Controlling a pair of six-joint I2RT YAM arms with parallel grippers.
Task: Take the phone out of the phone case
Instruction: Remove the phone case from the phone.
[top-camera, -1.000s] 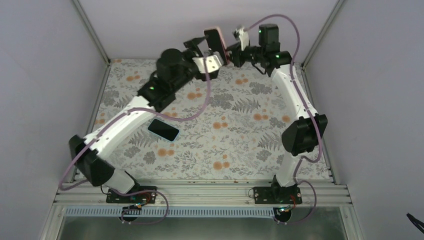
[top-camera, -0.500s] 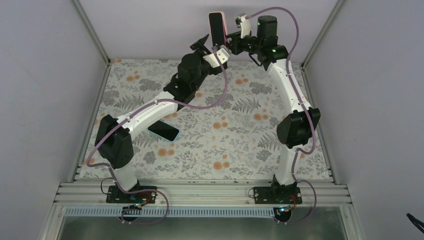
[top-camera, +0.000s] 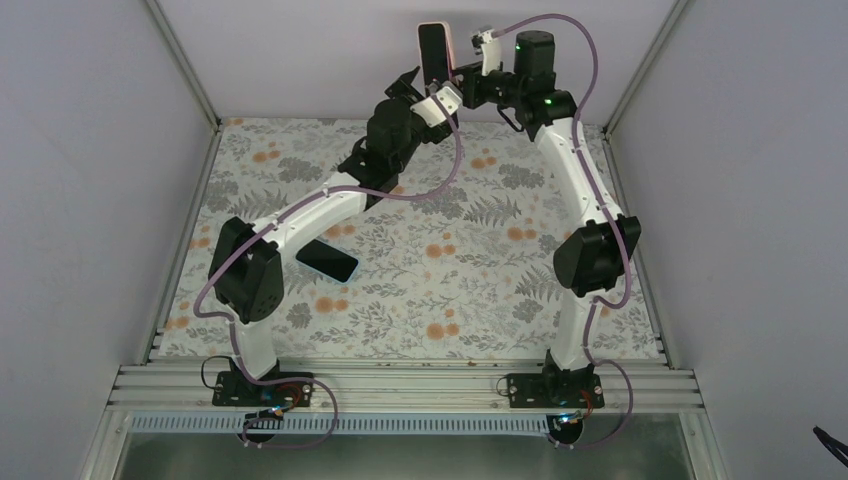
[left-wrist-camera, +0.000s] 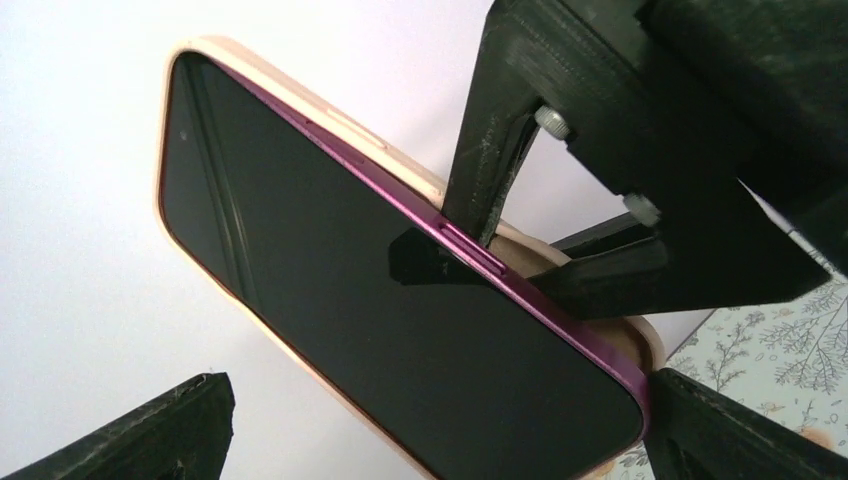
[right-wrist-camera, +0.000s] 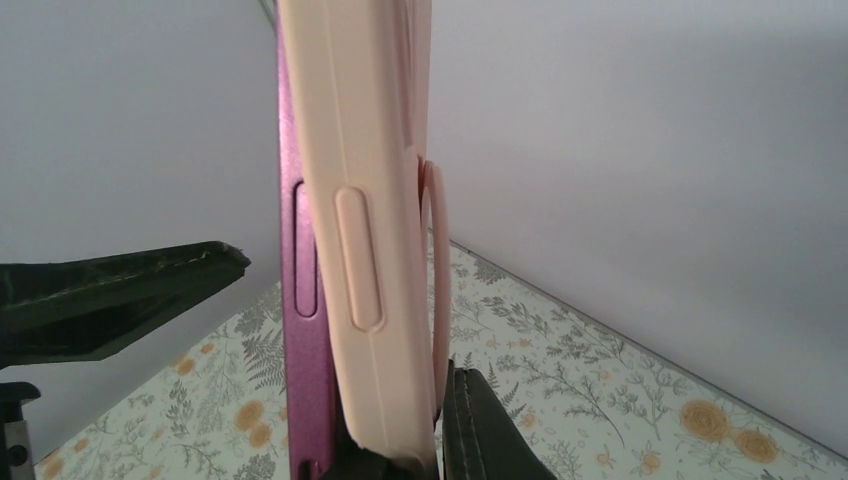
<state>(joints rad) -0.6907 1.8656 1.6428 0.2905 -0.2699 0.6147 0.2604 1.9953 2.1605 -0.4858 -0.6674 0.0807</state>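
Barely begun: the phone (left-wrist-camera: 400, 330) sits in its phone case (right-wrist-camera: 370, 250), one edge peeling free, the right gripper (top-camera: 461, 83) clamped on the case, the left gripper (top-camera: 424, 90) spread wide and empty.

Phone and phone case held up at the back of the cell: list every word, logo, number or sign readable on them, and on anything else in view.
No text can be read in any view.
phone: screen dark, nothing displayed.
phone case: plain pink side, no print or logo visible.
dark flat device on the table: too small to tell whether it bears any marking.
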